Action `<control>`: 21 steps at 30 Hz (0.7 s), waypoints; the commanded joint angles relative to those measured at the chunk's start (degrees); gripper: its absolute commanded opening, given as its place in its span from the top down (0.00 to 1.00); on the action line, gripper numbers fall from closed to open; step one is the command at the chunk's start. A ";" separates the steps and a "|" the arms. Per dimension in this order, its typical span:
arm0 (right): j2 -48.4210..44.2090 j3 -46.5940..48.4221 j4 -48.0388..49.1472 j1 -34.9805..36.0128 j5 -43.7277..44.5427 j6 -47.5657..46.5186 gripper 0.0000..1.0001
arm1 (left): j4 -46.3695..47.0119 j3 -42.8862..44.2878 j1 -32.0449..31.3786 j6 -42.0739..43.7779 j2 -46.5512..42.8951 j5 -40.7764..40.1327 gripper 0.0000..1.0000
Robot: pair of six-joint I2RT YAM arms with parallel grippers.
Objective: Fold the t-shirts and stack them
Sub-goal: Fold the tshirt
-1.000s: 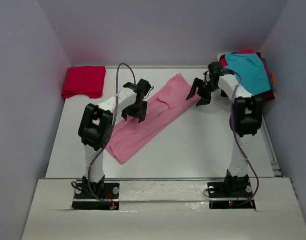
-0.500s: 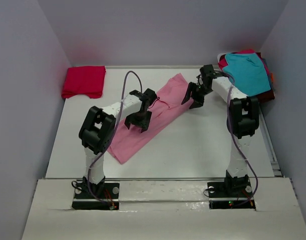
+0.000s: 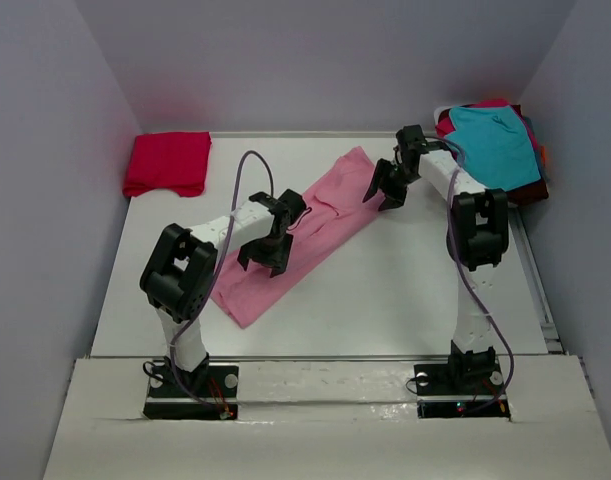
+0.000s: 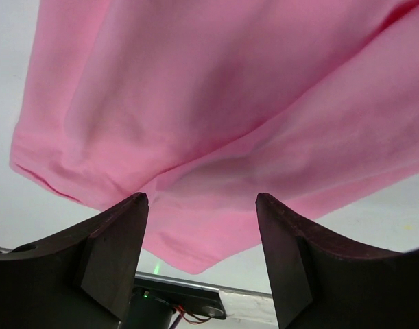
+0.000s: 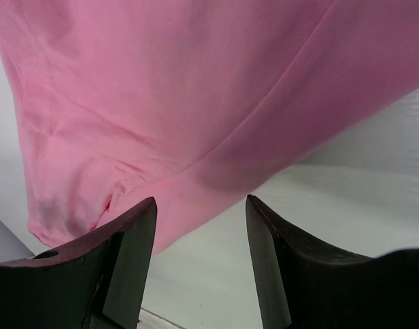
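Progress: you are, by my judgement, under halfway. One red t-shirt (image 3: 168,163) lies folded at the far left corner of the tabletop (image 3: 415,290), the only finished item and the likely base of the stack. The pink t-shirt (image 3: 315,215) lies as a long narrow strip, running diagonally from the near left toward the far right across the middle of the tabletop. It appears folded lengthwise only, so the crosswise folds and the transfer onto the red one remain. A loose pile (image 3: 530,185) sits at the far right corner, with a teal t-shirt (image 3: 495,140) on top and red and darker cloth showing beneath. None of it looks folded.

Grippers: your left gripper (image 3: 263,262) hangs over the near half of the pink strip with its jaws wide apart and nothing between them. Your right gripper (image 3: 382,197) stands at the far end of the strip, beside its right edge. Its jaws are apart too and hold no cloth.

Containers: a white-rimmed bin at the far right corner, under the loose pile. The folded red t-shirt and the pink one lie directly on the tabletop.
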 commanded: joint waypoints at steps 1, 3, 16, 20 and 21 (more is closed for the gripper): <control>1.89 3.81 1.36 -0.07 2.80 0.16 0.40 | -2.21 -1.92 -0.31 -3.16 -1.61 -5.78 0.24; 2.68 4.60 1.45 -0.07 2.80 0.17 0.40 | -2.48 -2.36 -0.31 -4.66 -1.70 -6.23 0.23; 7.07 12.15 -0.04 -0.07 7.54 -0.62 0.39 | -3.53 -9.30 -0.31 -8.96 -1.26 -8.78 0.23; 8.48 14.27 -0.66 -0.07 8.86 -1.24 0.39 | -4.23 -10.18 -1.53 -9.93 -0.03 -8.07 0.24; 9.36 15.32 -0.66 -0.07 8.86 -1.33 0.39 | -4.50 -10.36 -2.15 -10.37 0.23 -7.99 0.24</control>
